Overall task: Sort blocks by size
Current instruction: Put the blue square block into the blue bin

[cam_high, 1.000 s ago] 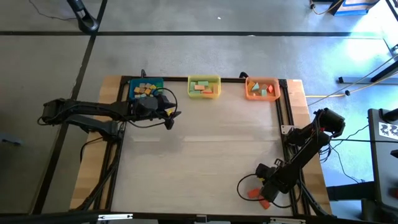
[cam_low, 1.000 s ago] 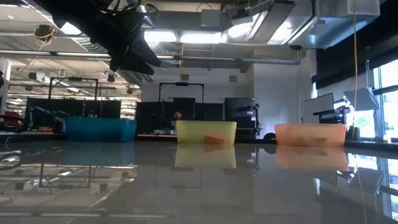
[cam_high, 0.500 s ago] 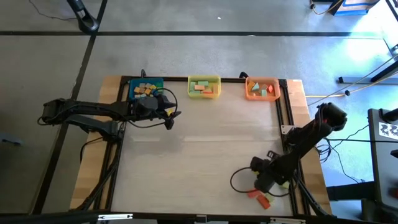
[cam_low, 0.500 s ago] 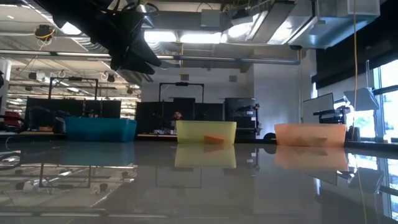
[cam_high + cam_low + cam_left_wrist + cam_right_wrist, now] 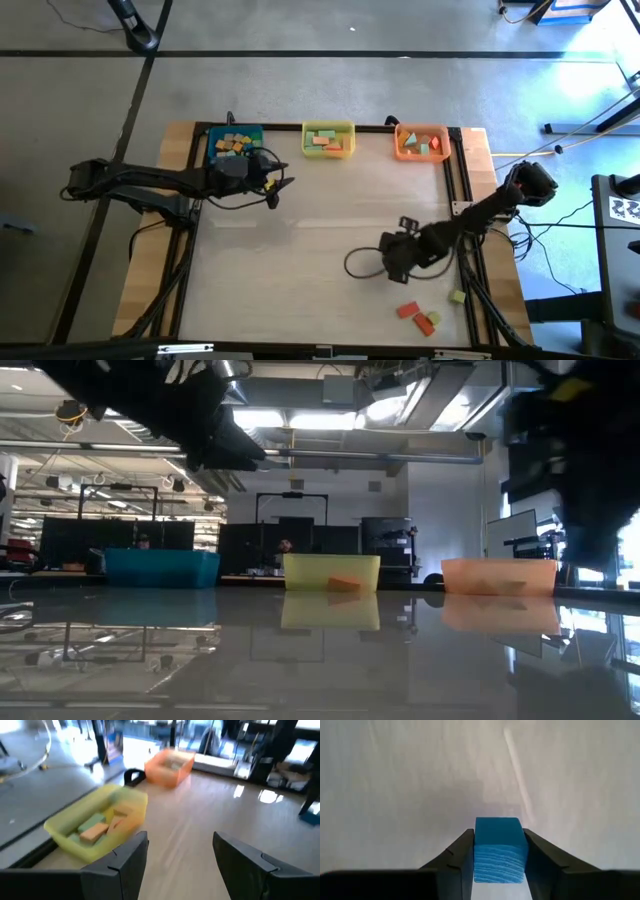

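Observation:
My right gripper [image 5: 390, 268] is over the table's right half and is shut on a blue block [image 5: 499, 849], which shows only in the right wrist view. Two orange-red blocks [image 5: 405, 311] [image 5: 425, 322] and two small yellow-green blocks [image 5: 457, 297] lie flat on the table near its near right corner. My left gripper [image 5: 276, 186] hangs open and empty beside the blue bin [image 5: 235, 143]. Its fingers [image 5: 125, 862] point toward the table's right side. The blue, yellow [image 5: 328, 140] and orange [image 5: 421, 142] bins hold several blocks. My right gripper pinches the blue block by two opposite side faces [image 5: 476, 851] between its two fingers. The fingers come from above, pointing down at the table. The block sits level between the fingertips, its end face outward, clear of the table.
The three bins stand in a row along the far edge. A dark frame rail [image 5: 455, 200] runs along the table's right side. A cable loop [image 5: 358, 266] hangs by my right gripper. The table's middle [image 5: 320, 240] is bare and pale grey.
My right gripper has gone from the near right corner toward the far edge and leftward, carrying the blue block clear of the table. The orange-red and yellow-green blocks it was over stay on the table and now lie uncovered.

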